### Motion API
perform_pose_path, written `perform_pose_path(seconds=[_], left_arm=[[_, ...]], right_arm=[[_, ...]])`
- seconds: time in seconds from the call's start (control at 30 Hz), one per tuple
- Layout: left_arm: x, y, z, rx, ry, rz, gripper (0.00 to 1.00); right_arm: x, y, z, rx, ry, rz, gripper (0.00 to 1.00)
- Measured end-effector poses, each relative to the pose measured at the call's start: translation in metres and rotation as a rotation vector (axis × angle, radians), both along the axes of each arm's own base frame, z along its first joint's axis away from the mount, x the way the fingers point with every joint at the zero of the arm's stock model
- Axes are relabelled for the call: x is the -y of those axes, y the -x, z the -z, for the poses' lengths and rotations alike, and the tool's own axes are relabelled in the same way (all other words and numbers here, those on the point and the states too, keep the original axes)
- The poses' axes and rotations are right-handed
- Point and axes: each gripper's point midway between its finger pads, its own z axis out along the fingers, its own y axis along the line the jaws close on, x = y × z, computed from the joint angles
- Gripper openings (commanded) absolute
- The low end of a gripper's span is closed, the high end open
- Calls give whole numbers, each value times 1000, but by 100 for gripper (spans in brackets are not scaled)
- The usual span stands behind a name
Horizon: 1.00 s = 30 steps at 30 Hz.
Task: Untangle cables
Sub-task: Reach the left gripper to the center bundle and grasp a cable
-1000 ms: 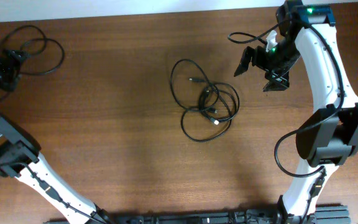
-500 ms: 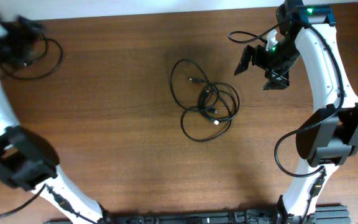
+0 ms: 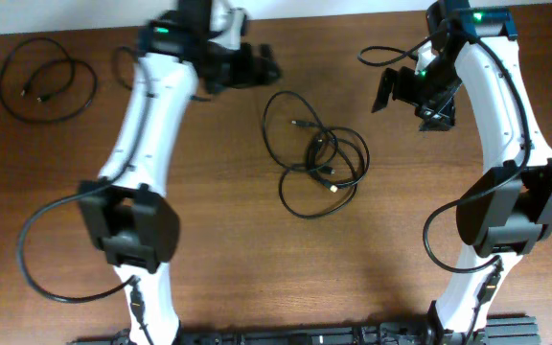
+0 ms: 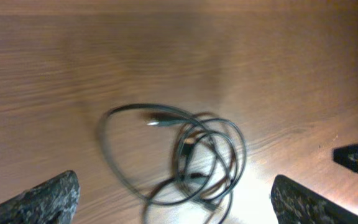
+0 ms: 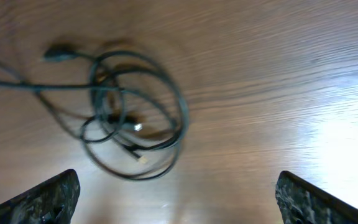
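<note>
Obs., both wrist views (closest look): each pair of fingers is spread as wide as it goes, with only wood and cord between the tips. Neither has hold of anything.

Mid-table: the tangle point(image 3: 322, 163) lies flat on the table point(image 3: 209, 249), between the two arms. It is several black loops crossing in one knot, with one wide loop thrown out to its left.

Beyond it: the left gripper point(image 3: 260, 67) hangs just past the tangle's far left edge. The right gripper point(image 3: 412, 99) hangs off to its far right, apart from it. Judgement: open and raised like this, both are poised to pick a strand, not to pull one.

Far left corner: a separate cable point(image 3: 36, 91) lies in its own loose loop, well apart. I judge it already freed.

View differences:
- Only the overhead view shows that separate loop.
- The left wrist view has the knot centred between its tips and picks out a pale plug end point(image 4: 157, 121).
- The right wrist view puts the knot off to its left, with a strand running out of frame.
- A thin dark loop by the right gripper: arm wiring.
</note>
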Motion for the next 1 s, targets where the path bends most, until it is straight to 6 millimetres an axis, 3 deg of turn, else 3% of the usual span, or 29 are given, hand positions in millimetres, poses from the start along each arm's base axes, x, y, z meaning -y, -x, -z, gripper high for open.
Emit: perform_pose_path(seconds=[0.1,0.3,0.4,0.5,0.57,0.6,0.73,0.83,1.0], left_arm=[[49,10,11,13,-15,47,99],[105,30,60,-56,-54,108,99],[107,31,82,-98,-103,35,99],[98,24,93,-120,-144,-87,100],[95,17,99,-125,-152,-153,91],[94,15,103,-128,-154,-174,79],[93,10,114,-137,-160,-220,62],[94,6,113,-127,-148,-236,52],[96,-3,109,-89,-134,-252,19]], right_arm=[[26,0,2,-2,53,42,98],[83,6,3,-22,90,170,99],[99,8,3,-23,98,206,99],[100,8,3,-23,97,208,98],[100,8,3,-24,97,209,98],[100,8,3,-23,97,208,98],[100,8,3,-23,97,208,98],[100,8,3,-23,97,209,98],[100,8,3,-23,97,208,98]])
